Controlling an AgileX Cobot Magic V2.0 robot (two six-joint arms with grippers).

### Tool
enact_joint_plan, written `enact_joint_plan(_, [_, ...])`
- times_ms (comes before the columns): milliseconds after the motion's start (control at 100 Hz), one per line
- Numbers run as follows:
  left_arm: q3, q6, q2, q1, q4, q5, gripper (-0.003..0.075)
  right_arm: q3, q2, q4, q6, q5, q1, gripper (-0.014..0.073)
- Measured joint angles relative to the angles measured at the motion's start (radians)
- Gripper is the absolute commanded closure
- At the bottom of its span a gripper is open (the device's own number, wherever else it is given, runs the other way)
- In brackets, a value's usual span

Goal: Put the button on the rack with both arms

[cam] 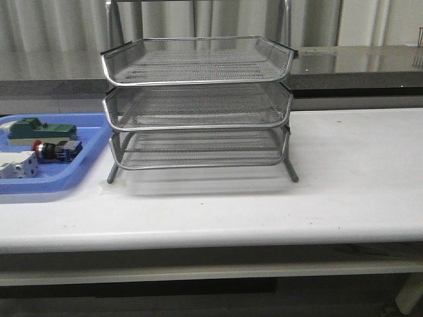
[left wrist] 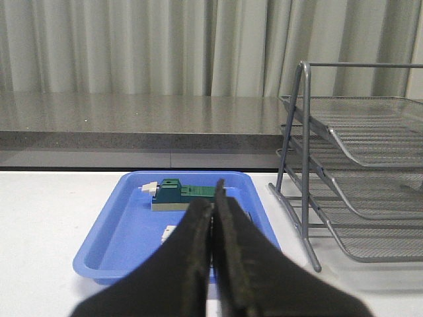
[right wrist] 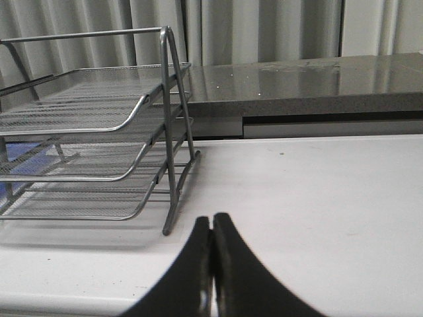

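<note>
The button (cam: 56, 150), red cap, black body and blue rear block, lies on its side in the blue tray (cam: 92, 155) at the table's left. The three-tier silver mesh rack (cam: 198, 105) stands mid-table, its tiers bare. No arm shows in the front view. In the left wrist view my left gripper (left wrist: 213, 198) is shut and empty, short of the blue tray (left wrist: 119, 231); its fingers hide the button. The rack (left wrist: 357, 172) stands to its right. In the right wrist view my right gripper (right wrist: 212, 224) is shut and empty over bare table, right of the rack (right wrist: 99, 158).
A green block (cam: 36, 131) and a white boxy part (cam: 16, 165) share the blue tray; the green block also shows in the left wrist view (left wrist: 182, 195). A grey counter (cam: 357, 66) and curtains run behind the white table (cam: 357, 172).
</note>
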Motion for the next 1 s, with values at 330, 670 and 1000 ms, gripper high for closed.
enact_joint_plan(330, [0.000,0.000,0.000,0.000,0.000,0.000,0.0716,0.000,0.000,0.000,0.000,0.000,0.000,0.0660])
enact_joint_plan(670, [0.000,0.000,0.000,0.000,0.000,0.000,0.0716,0.000,0.000,0.000,0.000,0.000,0.000,0.0660])
enact_joint_plan(1000, [0.000,0.000,0.000,0.000,0.000,0.000,0.0716,0.000,0.000,0.017,0.000,-0.015,0.000,0.0660])
